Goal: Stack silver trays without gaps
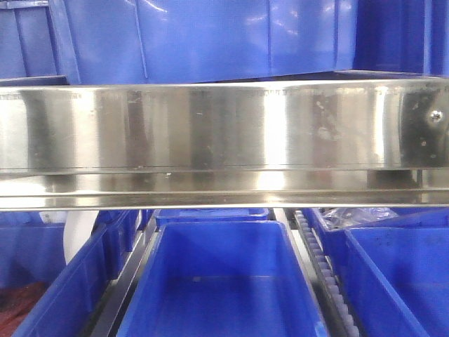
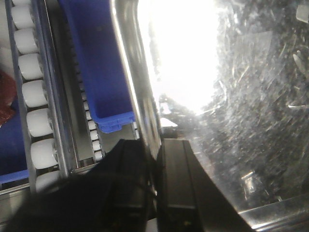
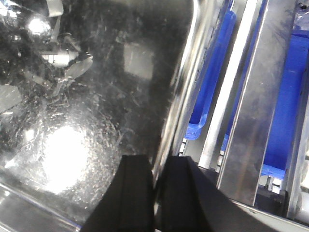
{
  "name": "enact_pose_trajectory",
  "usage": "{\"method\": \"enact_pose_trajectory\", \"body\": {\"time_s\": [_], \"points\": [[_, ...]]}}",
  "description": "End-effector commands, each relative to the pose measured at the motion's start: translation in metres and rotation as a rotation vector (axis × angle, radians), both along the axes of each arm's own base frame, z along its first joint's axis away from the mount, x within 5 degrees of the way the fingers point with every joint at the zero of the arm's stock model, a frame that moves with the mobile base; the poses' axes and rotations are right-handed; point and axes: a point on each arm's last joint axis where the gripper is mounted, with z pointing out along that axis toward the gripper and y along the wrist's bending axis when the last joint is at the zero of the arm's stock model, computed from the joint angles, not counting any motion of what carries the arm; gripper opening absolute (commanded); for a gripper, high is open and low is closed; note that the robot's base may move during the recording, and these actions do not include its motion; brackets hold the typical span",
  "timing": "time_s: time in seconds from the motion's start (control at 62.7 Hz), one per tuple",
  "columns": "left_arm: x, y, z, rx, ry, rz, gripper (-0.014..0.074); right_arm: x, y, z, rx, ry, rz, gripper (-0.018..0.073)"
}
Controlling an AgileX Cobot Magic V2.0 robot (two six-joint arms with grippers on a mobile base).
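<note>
A silver tray fills much of both wrist views. In the left wrist view its scratched floor (image 2: 251, 111) lies to the right, washed out by glare. Its left wall (image 2: 137, 92) runs down between the black fingers of my left gripper (image 2: 155, 151), which is shut on that wall. In the right wrist view the tray floor (image 3: 96, 96) lies to the left. Its right rim (image 3: 181, 92) passes between the fingers of my right gripper (image 3: 154, 166), shut on it. Whether a second tray sits beneath is hidden. Neither gripper shows in the front view.
A long shiny steel shelf rail (image 1: 224, 133) spans the front view, with blue bins above (image 1: 210, 35) and below (image 1: 224, 281). White roller tracks (image 2: 36, 96) and a blue bin (image 2: 96, 63) lie left of the tray. Steel rails (image 3: 260, 106) and blue bins (image 3: 285, 96) lie right of it.
</note>
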Motion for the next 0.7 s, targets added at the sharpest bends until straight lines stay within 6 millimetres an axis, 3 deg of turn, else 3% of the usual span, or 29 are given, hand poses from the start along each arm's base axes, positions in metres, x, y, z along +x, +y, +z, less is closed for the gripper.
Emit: {"method": "enact_pose_trajectory", "body": {"time_s": [0.0, 0.685], "points": [[-0.0141, 0.0056, 0.0125, 0.004, -0.009, -0.035, -0.0048, -0.0119, -0.0033, 0.0115, 0.008, -0.01, 0.035, 0.0056], [-0.0141, 0.0056, 0.0125, 0.004, -0.009, -0.035, -0.0048, -0.0119, -0.0033, 0.0115, 0.008, -0.01, 0.035, 0.0056]]}}
